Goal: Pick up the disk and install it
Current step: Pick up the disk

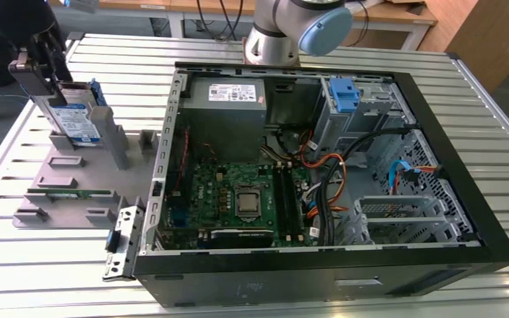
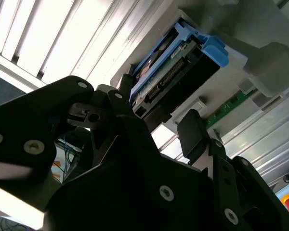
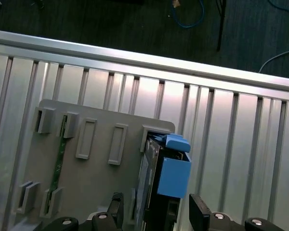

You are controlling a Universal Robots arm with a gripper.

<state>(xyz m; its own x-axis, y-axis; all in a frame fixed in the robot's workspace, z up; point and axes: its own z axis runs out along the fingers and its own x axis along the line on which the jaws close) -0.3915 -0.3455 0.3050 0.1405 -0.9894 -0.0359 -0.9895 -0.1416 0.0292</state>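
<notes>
The disk [image 1: 75, 118], a silver drive with a white-and-blue label in a blue carrier, stands on edge in a slot of the grey holder plate [image 1: 77, 179] at the exterior view's left. My gripper [image 1: 57, 86] hangs right above its top end. Both wrist views look down past the fingers at the disk [image 3: 160, 168] [image 2: 176, 67]. The gripper [image 3: 158, 214] [image 2: 156, 115] is open: one black finger [image 3: 116, 208] stands on each side of the drive's end, with a gap to the drive on both sides.
The open computer case [image 1: 466, 218] lies at the exterior view's right, showing the motherboard [image 1: 236, 195], a grey power supply [image 1: 228, 93] and a blue bracket [image 1: 346, 97] in the drive cage. A green memory stick [image 1: 69, 193] stands in the holder plate. The slatted metal table [image 1: 24, 265] surrounds everything.
</notes>
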